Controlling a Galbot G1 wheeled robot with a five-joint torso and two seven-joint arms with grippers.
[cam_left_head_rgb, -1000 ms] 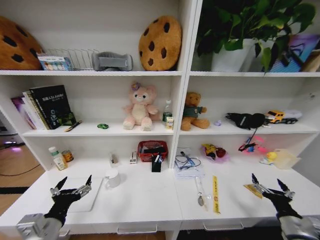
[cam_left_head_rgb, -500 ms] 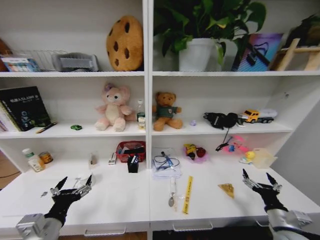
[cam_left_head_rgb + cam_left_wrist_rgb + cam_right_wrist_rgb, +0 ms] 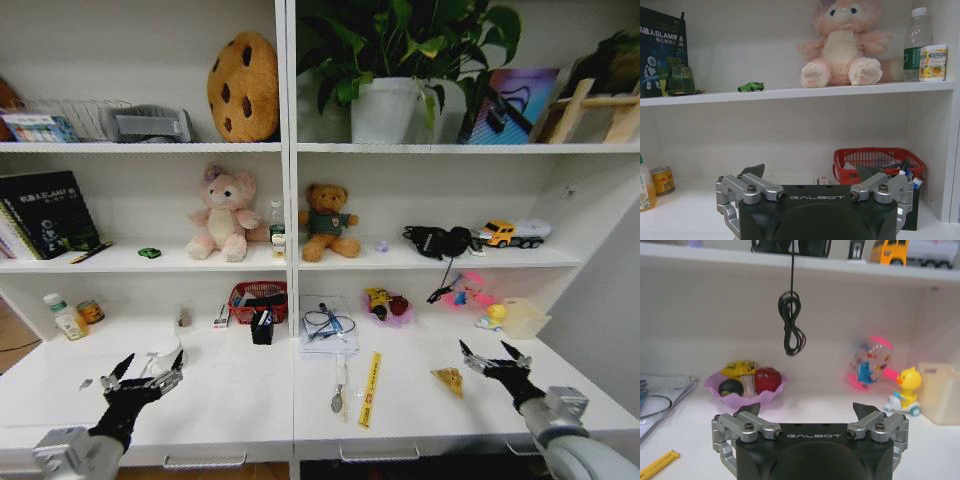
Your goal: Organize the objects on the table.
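Hovering well above the near edge of the table point(image 3: 250, 400), both grippers are carrying nothing. The left gripper point(image 3: 142, 375) is hanging above the left half of the desk top with its fingers spread wide, and the right gripper point(image 3: 495, 356) is doing the same over the right half, jaws wide and bare.

Judging from how things are lying, the tidying is looking barely begun. A yellow ruler point(image 3: 370, 388) and a spoon point(image 3: 339, 390) are lying loose near the middle of the table, a yellow wedge point(image 3: 449, 379) is sitting just beside the right gripper, and a bundle of cable on papers point(image 3: 328, 328) is resting farther back. A red basket point(image 3: 260, 300) and a black pen holder point(image 3: 262, 327) are standing against the back, with a bottle point(image 3: 64, 315) and a tin point(image 3: 91, 312) off to the left and a purple bowl of toy fruit point(image 3: 745, 384) to the right.

The small green toy car point(image 3: 751, 87) is sitting on the shelf above, well apart from the pink plush rabbit point(image 3: 842, 42). Nothing is being gripped, so nearly all the sorting is appearing left to do.
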